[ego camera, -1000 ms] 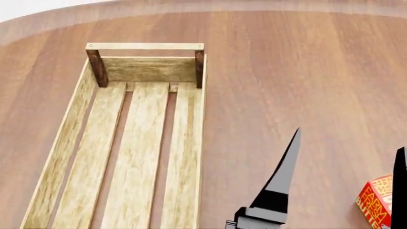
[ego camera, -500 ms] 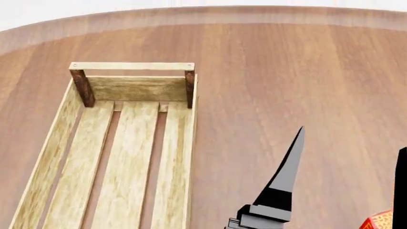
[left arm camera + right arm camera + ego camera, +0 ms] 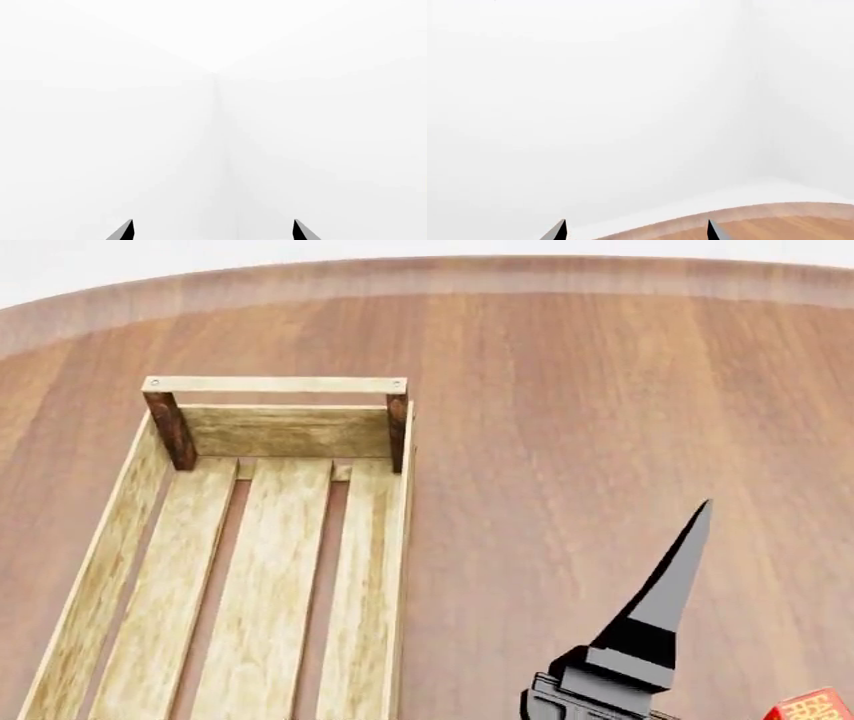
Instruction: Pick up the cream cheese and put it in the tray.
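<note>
Black right gripper [image 3: 635, 231] finger farther right, jaws apart; butter box [image 3: 814, 706] lower.

The tabletop [image 3: 601, 390] is reddish-brown wood with long straight grain, smooth, with a soft satin sheen that pales along its far edge. The tray [image 3: 398, 540] is light, pale wood with a rougher, mottled grain in its slats and walls, matt all over; its two corner posts [image 3: 171, 430] are dark brown wood, coarser in look. The right hand [image 3: 747, 570] shows one smooth, hard finger, matt black shading to grey. A corner of a red box [image 3: 814, 707] looks like printed card.
</note>
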Available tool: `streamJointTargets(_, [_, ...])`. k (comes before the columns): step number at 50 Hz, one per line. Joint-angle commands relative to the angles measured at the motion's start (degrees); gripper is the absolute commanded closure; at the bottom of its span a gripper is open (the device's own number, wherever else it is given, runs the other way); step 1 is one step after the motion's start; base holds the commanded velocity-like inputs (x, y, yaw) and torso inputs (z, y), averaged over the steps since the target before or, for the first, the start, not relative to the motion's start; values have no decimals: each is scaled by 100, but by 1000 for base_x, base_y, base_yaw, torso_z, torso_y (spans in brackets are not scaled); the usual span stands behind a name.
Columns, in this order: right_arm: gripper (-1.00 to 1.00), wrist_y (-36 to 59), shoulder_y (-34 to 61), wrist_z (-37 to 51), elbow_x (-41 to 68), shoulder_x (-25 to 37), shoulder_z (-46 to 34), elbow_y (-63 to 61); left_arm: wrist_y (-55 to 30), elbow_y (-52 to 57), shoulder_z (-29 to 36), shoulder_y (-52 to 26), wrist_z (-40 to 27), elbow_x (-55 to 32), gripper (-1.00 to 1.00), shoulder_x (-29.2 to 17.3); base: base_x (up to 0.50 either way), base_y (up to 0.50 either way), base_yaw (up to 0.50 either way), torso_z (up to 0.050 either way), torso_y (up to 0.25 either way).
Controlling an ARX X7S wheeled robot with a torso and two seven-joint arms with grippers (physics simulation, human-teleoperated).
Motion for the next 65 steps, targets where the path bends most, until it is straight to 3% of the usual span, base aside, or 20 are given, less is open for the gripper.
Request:
streamJointTargets(1, [-100,-451,-455,1015,320,179,810,35,14,1,-38,8,4,-50,-100,0,0,0,0,0,0])
streamJointTargets(6, [-100,-186,-1261,1130,391,-245,2086,-129,26,1,-58,13,15,-75,-100,0,0,0,0,0,0])
streamJointTargets(15, [-100,-23,-2273,1140,476,-1168,3713,-173,46,1,-56,9,20,-71,-100,0,0,0,0,0,0])
streamJointTargets(28, [-100,-284,-3139,1144,543,-2064,4965,-175,67,1,-70,26,14,-96,-100,0,0,0,0,0,0])
streamJointTargets(65, [-100,-995,-3751,573,604,-3155,5027,302,-113,1,179,-70,58,124,-100,-1,0,0,0,0,0])
